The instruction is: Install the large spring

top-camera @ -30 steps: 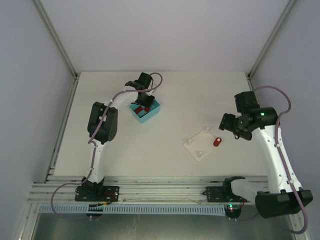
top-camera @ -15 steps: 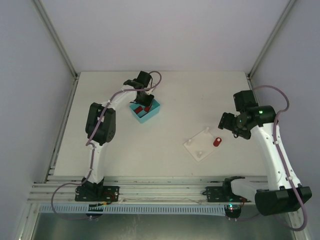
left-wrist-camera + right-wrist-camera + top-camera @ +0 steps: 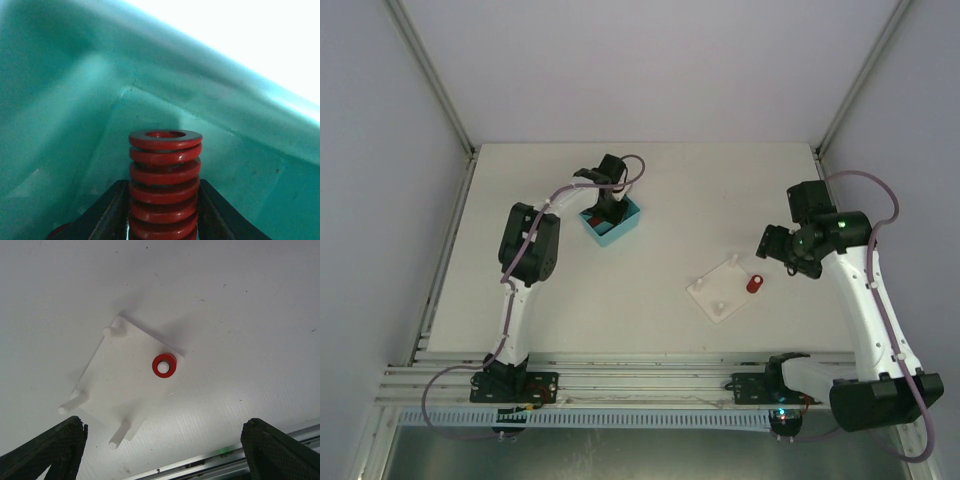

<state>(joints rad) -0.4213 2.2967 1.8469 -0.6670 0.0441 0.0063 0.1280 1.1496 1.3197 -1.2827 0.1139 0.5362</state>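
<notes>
My left gripper [image 3: 164, 212] is open around the large spring [image 3: 165, 175], which lies on its side inside the teal bin [image 3: 60, 100]. My right gripper [image 3: 165, 447] hangs wide open and empty over the peg plate [image 3: 125, 390], which has 1 small red spring [image 3: 164, 365] already seated. Gripping, lifting, carrying and seating remain.

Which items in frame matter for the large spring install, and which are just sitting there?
In the job:
- red spring, between the left tool's open fingers
- teal bin it lies in
- white peg plate, below the open right tool

Just there:
- red part already seated on one peg
- aluminium rail along the near edge
</notes>
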